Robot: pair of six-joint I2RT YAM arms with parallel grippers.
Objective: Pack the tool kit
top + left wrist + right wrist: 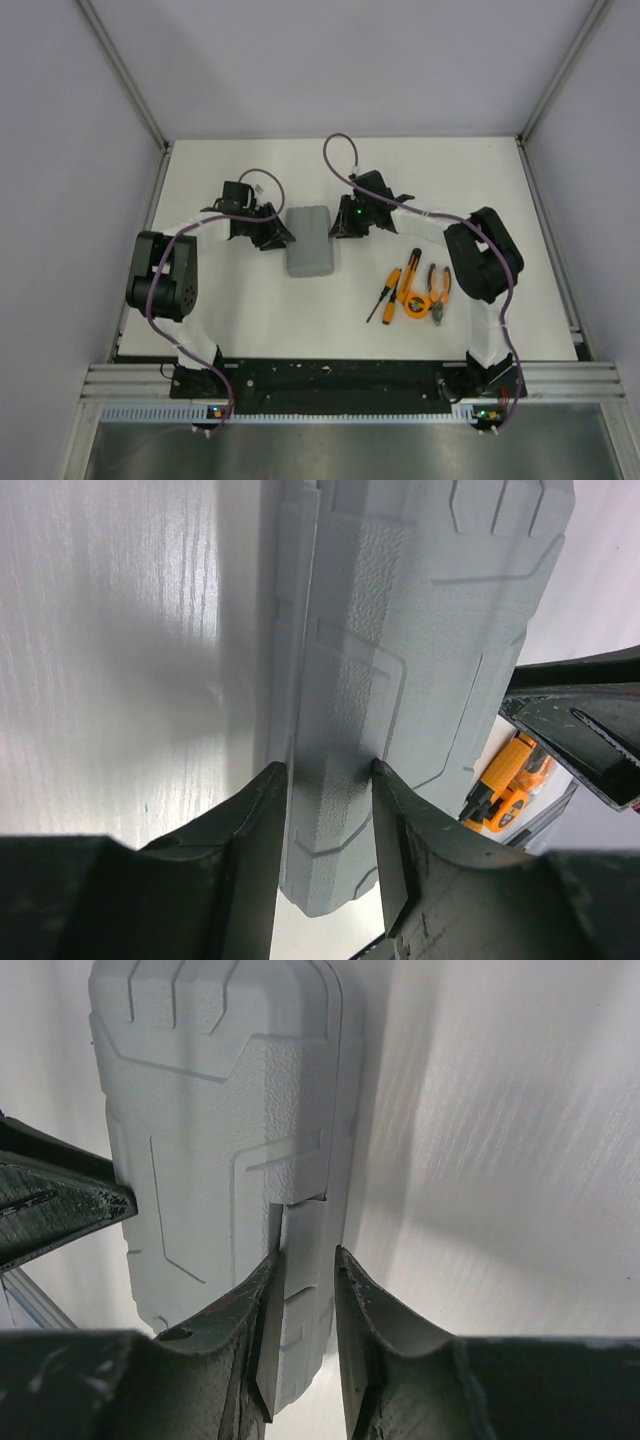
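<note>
The grey tool kit case (312,242) lies shut and flat in the middle of the table. My left gripper (272,234) is at its left long edge. In the left wrist view, that gripper (330,775) has both fingers against the case (430,610) rim with no gap showing. My right gripper (345,224) is at the case's right edge. There it (307,1260) straddles the latch (300,1175) of the case (200,1080), with a thin gap at the right finger (360,1310). The orange-and-black tools lie loose to the right: a screwdriver (383,298), pliers (438,290) and a tape measure (415,306).
A second orange tool (412,266) lies above the tape measure. Grey walls and metal rails (130,90) enclose the white table (240,330). The right arm's elbow (485,255) hangs close beside the tools. Orange tools (515,775) show past the case in the left wrist view.
</note>
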